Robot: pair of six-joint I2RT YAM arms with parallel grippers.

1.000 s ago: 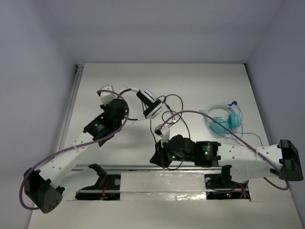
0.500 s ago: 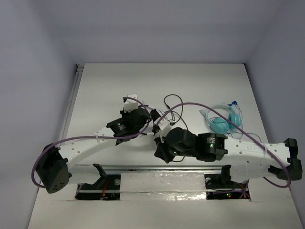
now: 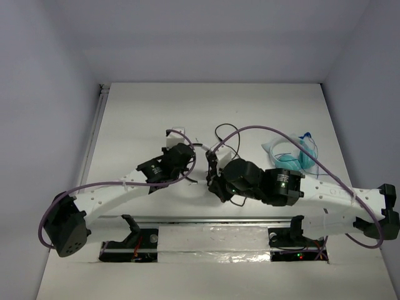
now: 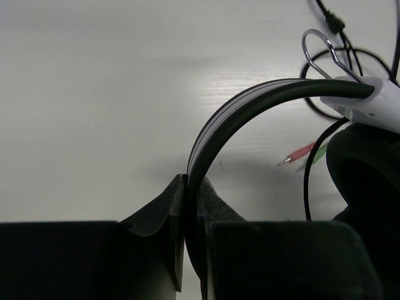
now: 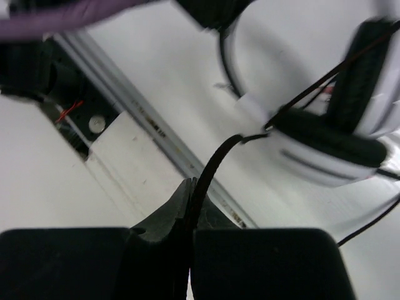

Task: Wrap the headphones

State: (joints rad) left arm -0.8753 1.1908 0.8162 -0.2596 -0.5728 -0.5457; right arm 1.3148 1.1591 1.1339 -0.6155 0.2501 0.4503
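While the left arm has swung in from the far-left part of the worktop (image 3: 140, 106) over the last second, its left pincer (image 3: 177, 139) has come toward the middle and brought the headphones (image 3: 201, 144) with it. In the left wrist view that left pincer (image 4: 190, 190) is clamped shut on the thin black headband (image 4: 250, 103), which arcs up and right to a white slider piece. Beyond it, loose loops of the cable (image 4: 309, 175) and the pink and green plug tips (image 4: 300, 152) lie on the white surface.

Just right of it, the right pincer (image 3: 213, 167) has edged up and inward, so the two wrists now stand close together. They hide most of the headset from the top camera. The right pincer (image 5: 189, 187) is closed on the cable (image 5: 209, 165) a short way from a white-rimmed earcup (image 5: 325, 147).

I judge this as the set-up for a winding turn: the headset is held steady on one side and a short, fairly taut run of lead is held on the other. Most of the lead is not yet wound. The slack loop behind the wrists (image 3: 220, 131) could snag.

Farther right, the teal headphones (image 3: 290, 161) lie apart from all this.
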